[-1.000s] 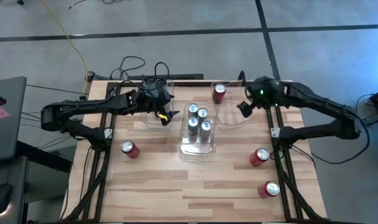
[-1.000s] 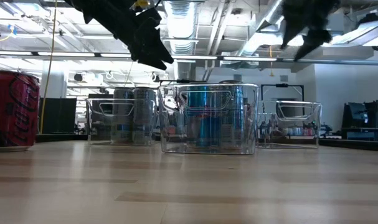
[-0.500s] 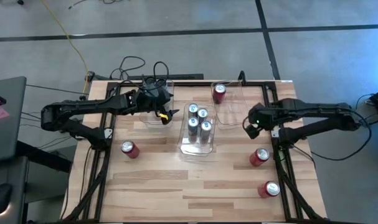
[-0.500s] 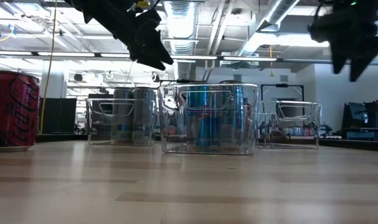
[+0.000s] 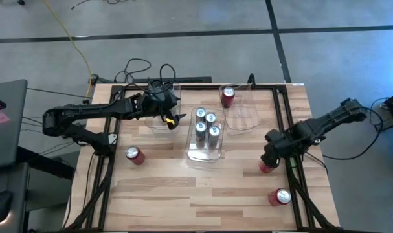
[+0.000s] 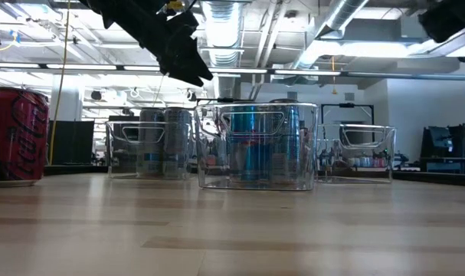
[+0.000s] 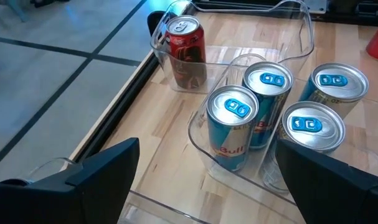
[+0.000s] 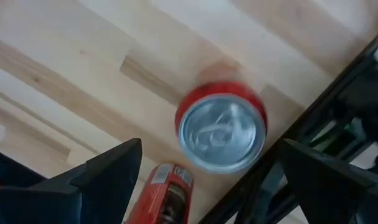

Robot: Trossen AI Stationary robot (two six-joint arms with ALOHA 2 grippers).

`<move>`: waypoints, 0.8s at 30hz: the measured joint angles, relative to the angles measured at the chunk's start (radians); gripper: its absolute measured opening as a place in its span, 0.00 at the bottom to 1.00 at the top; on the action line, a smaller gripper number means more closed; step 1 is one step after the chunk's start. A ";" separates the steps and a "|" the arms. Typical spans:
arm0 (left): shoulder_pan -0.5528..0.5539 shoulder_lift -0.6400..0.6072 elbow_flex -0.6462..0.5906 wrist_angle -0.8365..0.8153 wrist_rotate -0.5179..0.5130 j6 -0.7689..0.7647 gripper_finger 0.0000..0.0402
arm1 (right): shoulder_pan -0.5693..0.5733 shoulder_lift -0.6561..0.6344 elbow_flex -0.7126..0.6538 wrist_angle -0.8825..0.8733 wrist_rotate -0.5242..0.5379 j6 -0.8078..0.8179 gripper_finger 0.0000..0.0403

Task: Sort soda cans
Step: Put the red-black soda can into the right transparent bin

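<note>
The right tool point(image 5: 270, 157), its fingers spread apart and empty, has been swung in the last second from above the clear rectangular plastic bin point(image 5: 243, 118) at the counter's far right down over a red aluminium soda can point(image 8: 222, 129) standing near the right edge of the pale wooden counter point(image 5: 164, 188). A pickup of that can is judged next. A second red can point(image 5: 280, 196) stands nearer the front. The left tool point(image 5: 171, 120), also spread and empty, stays over the far left bin. Four smooth silver-blue cylindrical cans point(image 7: 232, 126) are packed in the glossy middle bin point(image 7: 204, 155).
</note>
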 joint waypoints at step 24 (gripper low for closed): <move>-0.003 0.000 0.000 0.053 -0.004 -0.011 0.93 | 0.274 0.074 0.030 0.072 0.139 0.251 0.98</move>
